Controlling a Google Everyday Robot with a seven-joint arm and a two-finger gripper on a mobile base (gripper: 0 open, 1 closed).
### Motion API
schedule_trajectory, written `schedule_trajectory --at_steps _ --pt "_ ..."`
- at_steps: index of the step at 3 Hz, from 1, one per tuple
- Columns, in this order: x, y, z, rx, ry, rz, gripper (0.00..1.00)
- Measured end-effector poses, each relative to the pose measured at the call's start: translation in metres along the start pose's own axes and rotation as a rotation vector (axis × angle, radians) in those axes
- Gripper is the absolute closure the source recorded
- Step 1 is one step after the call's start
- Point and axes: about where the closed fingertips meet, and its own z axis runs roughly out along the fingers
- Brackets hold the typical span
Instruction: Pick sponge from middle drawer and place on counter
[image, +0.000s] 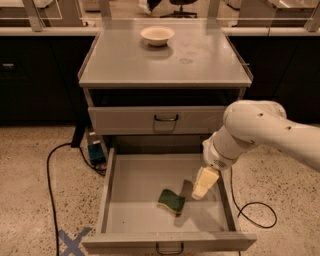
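1. While the wide shallow grey metal drawer (135, 180) stands pulled out in the lower middle of the frame, the small wavy-edged sponge with a dark green scouring face and yellow foam body (171, 201) lies flat on its floor, a little right of centre and nearer the front wall than the back
2. The cream-coloured two-finger gripper (204, 184) hangs inside the open drawer just to the right of the sponge and slightly above it, pointing downward; it is near the sponge but apart from it
3. Whether that gripper is spread or pressed together I cannot tell from this angle
4. The bulky white robot arm (260, 130) comes in from the right edge of the frame, passes in front of the cabinet's right side and bends down at a rounded wrist to the gripper
5. The broad flat grey metal counter (200, 70) fills the upper middle of the frame and shows a faint ring stain right of centre
6. A cream-coloured round bowl (157, 35) sits upright on the counter near its back edge, well apart from the arm
7. Between the counter and the open drawer, a grey drawer with a taller front face (125, 121) is shut, its dark wire handle (166, 118) in the middle
8. On the speckled floor at the left a black cable (49, 172) curves past a small blue box (96, 152) beside the cabinet, and a blue tape cross (72, 242) marks the lower left corner
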Motion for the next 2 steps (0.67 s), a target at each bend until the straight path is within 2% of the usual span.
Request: schedule_trajectory --at_steps 1,2 --pt "0.002 0.004 0.041 -0.031 -0.056 0.069 0.00" --pt "0.008 0.015 0.079 -0.072 -0.062 0.107 0.00"
